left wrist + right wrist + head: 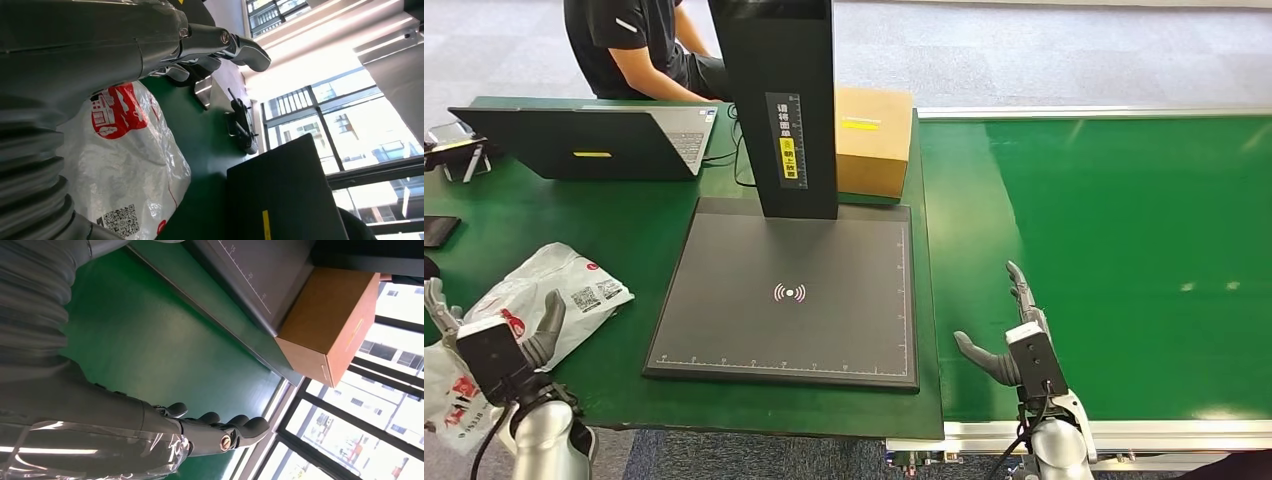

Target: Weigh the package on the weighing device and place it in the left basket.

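The package [554,290], a white plastic mail bag with red print and a square code label, lies crumpled on the green counter [639,215] in the lower left of the head view, just left of the scale and apart from it. In the left wrist view the same bag [130,165] lies right beside the hand, its red logo uppermost.

The green belt [1114,250] takes up the right half of the head view, edged by a silver rail. The scale [789,290], a flat dark plate with a white signal mark at its middle and ruler marks along its edges, lies in the centre, with a black post [784,100] standing upright at its far side. A laptop [599,140] sits open in the upper left, and a person [639,45] in a dark shirt sits behind it. A brown cardboard box [874,140] stands just right of the post.

The left hand [494,335] is at the lower left, over the near edge of the bag, fingers apart and gripping nothing. The right hand [1014,335] is over the belt at the lower right, fingers spread and empty.
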Available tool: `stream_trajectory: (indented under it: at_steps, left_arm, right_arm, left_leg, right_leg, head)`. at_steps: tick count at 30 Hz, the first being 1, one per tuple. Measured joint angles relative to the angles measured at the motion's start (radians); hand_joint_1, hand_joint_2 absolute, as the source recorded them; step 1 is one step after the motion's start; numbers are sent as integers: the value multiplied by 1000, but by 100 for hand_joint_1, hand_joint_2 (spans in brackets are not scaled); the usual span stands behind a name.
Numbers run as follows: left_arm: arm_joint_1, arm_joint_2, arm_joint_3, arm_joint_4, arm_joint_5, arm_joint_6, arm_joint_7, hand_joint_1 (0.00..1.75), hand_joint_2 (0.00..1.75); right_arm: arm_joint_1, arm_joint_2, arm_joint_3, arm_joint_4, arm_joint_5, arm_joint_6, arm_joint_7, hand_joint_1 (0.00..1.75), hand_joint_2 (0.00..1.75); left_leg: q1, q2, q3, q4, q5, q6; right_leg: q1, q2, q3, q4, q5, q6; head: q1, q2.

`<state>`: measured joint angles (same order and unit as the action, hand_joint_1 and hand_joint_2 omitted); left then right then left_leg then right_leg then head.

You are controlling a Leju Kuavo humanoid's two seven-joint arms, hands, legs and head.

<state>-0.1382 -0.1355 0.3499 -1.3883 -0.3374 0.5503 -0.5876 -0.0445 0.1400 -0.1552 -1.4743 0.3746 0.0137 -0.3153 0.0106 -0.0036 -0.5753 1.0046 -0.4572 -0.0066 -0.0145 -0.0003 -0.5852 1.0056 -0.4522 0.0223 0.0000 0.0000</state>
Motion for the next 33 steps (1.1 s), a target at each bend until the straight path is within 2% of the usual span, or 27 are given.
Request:
stream_trajectory:
  at_steps: [5, 11, 16, 19, 25, 33]
  left_arm:
    - [26, -13, -49, -67, 127, -130, -44, 0, 175]
    - [51, -18, -145, -102, 174, -308, -6, 0, 175]
    - [71, -22, -275, -101, 193, -538, 25, 0, 175]
    - [72, -28, -362, -91, 192, -624, 40, 0, 175]
    - [67, -37, -431, -78, 212, -710, 74, 0, 175]
    - [64, -38, -439, -60, 185, -724, 91, 0, 175]
  right_arm:
    - [-4, 0, 8, 0, -72, 60, -25, 0, 175]
    - [-7, 0, 41, 0, -120, 92, -50, 0, 175]
    - [-29, 0, 73, 0, -177, 135, -82, 0, 175]
    - [-53, 1, 103, -3, -212, 176, -89, 0, 175]
    - [-68, 11, 157, -28, -258, 210, -95, 0, 175]
    - [-69, 20, 181, -41, -268, 211, -86, 0, 175]
  left_leg:
    - [0, 0, 0, 0, 0, 0]
    - [0, 0, 0, 0, 0, 0]
    - [0, 0, 0, 0, 0, 0]
    - [0, 0, 0, 0, 0, 0]
    - [0, 0, 0, 0, 0, 0]
    - [0, 0, 0, 0, 0, 0]
  right_leg:
    - [-1, 0, 0, 0, 0, 0]
    - [-1, 0, 0, 0, 0, 0]
    - [-1, 0, 0, 0, 0, 0]
    - [-1, 0, 0, 0, 0, 0]
    - [0, 0, 0, 0, 0, 0]
    - [0, 0, 0, 0, 0, 0]
  head:
    - [0, 0]
    - [0, 0]
    - [0, 0]
    - [0, 0]
    - [0, 0]
    - [0, 0]
